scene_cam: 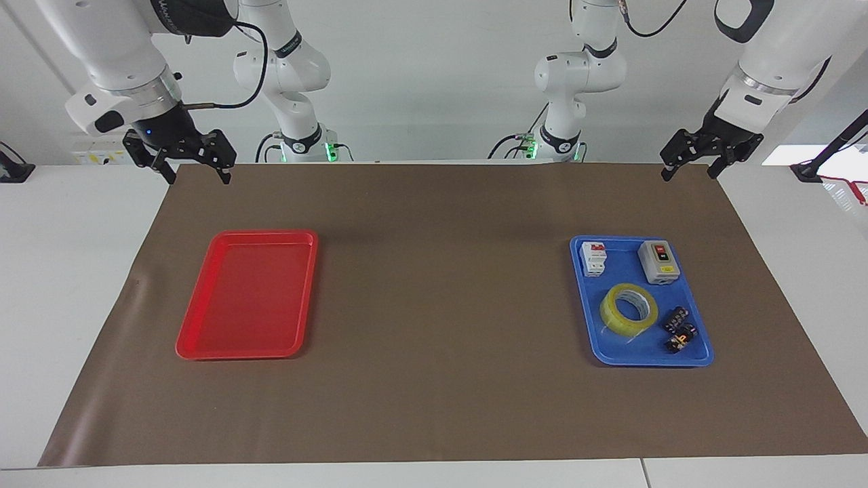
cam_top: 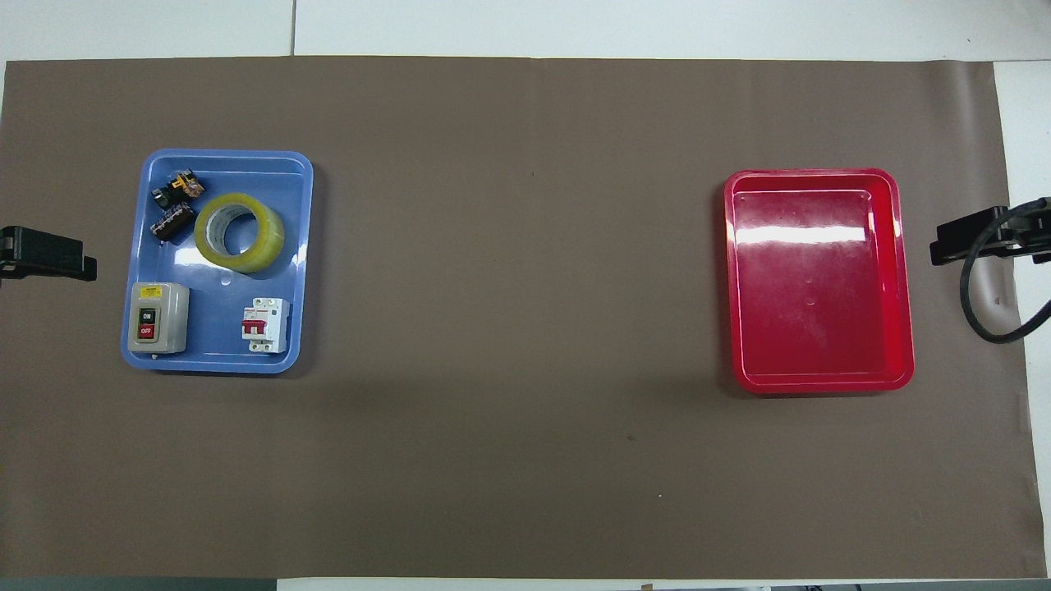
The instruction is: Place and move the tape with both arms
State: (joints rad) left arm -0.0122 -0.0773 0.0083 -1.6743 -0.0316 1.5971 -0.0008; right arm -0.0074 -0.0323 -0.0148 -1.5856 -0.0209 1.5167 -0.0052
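Note:
The tape (scene_cam: 612,317) is a yellow roll with a white core. It lies flat in the blue tray (scene_cam: 641,359) toward the left arm's end of the table, and shows in the overhead view (cam_top: 271,238) too. My left gripper (scene_cam: 689,175) hangs open and empty in the air over the mat's edge at that end, well apart from the tray. Only its tip shows in the overhead view (cam_top: 49,254). My right gripper (scene_cam: 197,177) hangs open and empty over the mat's edge at the right arm's end, and its tip shows in the overhead view (cam_top: 973,240).
An empty red tray (scene_cam: 247,298) lies toward the right arm's end. The blue tray (cam_top: 246,176) also holds a grey switch box (scene_cam: 658,261), a white circuit breaker (scene_cam: 594,258) and small dark parts (scene_cam: 680,329). Two smaller white arms (scene_cam: 298,81) stand at the table's robot edge.

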